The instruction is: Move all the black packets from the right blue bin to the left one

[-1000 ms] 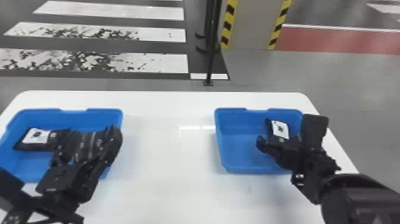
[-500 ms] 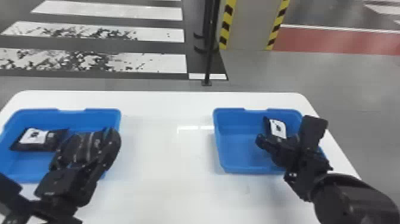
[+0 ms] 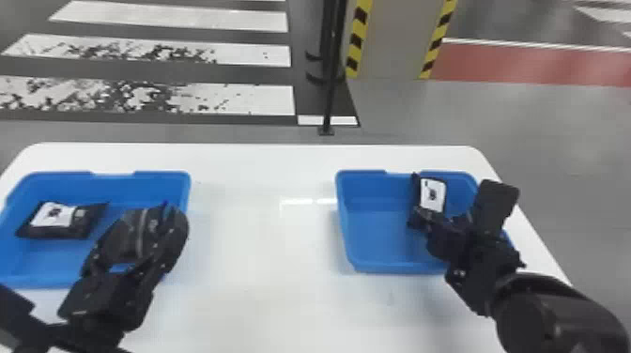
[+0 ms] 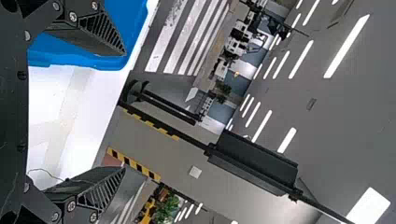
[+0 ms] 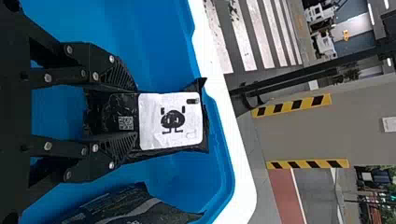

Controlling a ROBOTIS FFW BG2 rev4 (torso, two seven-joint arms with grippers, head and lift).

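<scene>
In the head view, my right gripper (image 3: 425, 221) is at the right blue bin (image 3: 359, 267), holding a black packet (image 3: 432, 195) with a white label near the back rim. Seen from the right wrist, the gripper (image 5: 136, 112) is shut on that packet (image 5: 171, 120), its label end sticking out past the fingertips. A second black packet (image 5: 133, 207) with a grey stripe lies beside it in the bin. My left gripper (image 3: 134, 244) is parked over the left blue bin (image 3: 162, 178); in its wrist view the gripper (image 4: 124, 111) stands open and holds nothing. A labelled black packet (image 3: 61, 219) lies there; another dark, striped shape is partly hidden.
The white table (image 3: 263, 244) extends between the two bins. Beyond its back edge, a thin black post (image 3: 329, 94) stands on the floor near a grey pillar (image 3: 396, 42) with yellow and black striped edges.
The held packet has tipped up slightly in my right gripper, its top now level with the right bin's back rim. My left gripper keeps its place over the left bin.
</scene>
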